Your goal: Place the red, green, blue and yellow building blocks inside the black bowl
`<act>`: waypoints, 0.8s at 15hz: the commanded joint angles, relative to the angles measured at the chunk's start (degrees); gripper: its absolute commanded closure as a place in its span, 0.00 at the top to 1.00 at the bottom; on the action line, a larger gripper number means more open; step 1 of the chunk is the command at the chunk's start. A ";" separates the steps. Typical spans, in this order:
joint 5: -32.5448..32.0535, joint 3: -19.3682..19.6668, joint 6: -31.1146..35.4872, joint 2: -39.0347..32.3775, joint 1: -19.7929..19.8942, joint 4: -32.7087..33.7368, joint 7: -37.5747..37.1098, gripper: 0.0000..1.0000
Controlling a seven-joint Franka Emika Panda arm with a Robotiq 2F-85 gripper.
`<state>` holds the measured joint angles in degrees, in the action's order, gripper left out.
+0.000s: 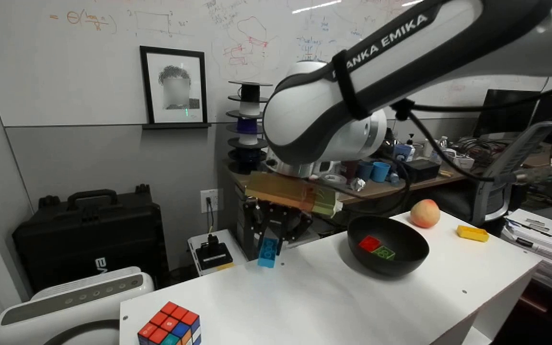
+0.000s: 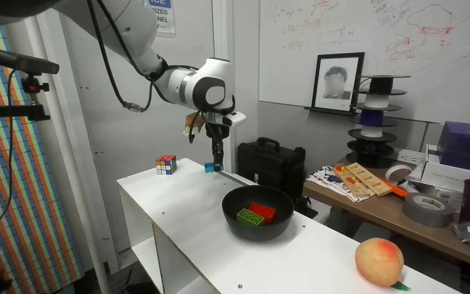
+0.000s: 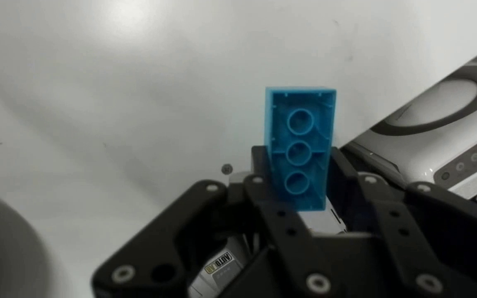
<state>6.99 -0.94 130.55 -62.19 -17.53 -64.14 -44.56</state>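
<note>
Evidently the coming move turns on where the black bowl [image 1: 408, 242] lies from the blue block [image 3: 298, 149]: well apart from it, to the right in an exterior view and at the left edge of the wrist view. The block's long axis runs along the fingers [image 3: 343, 167] rather than across them, its hollow underside showing in the wrist view, its outer half standing free past the tips. It is by the far edge of the white tabletop [image 1: 304, 302]; whether its lower end touches that surface is hard to say from these angles.

As for the fingers, the gap between them is drawn in to the block's width, one finger against each long side, so the gripper [image 3: 298, 161] appears to have it held by the inner half.

Meanwhile the red block [image 2: 262, 212] and the green block [image 2: 250, 217] already lie inside the bowl, close together, and the yellow block [image 1: 472, 233] is on the tabletop to the right of the bowl, past the peach [image 1: 425, 213]. I judge the blue one is next for the bowl: it wants lifting first, then carrying over, high enough that the jutting end clears the rim.
</note>
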 commanded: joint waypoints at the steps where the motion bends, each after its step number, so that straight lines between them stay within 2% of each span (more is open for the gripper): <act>1: 0.42 0.50 2.92 11.93 0.80 -11.78 -0.33 0.11; 7: -0.92 6.25 6.33 24.15 4.10 -26.61 -2.58 0.11; 9: -1.58 8.18 7.71 26.31 5.78 -32.30 -2.73 0.11; 12: -4.83 11.32 10.02 26.03 7.14 -37.17 -3.03 0.11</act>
<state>5.26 8.47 136.78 -38.62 -10.76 -94.01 -45.89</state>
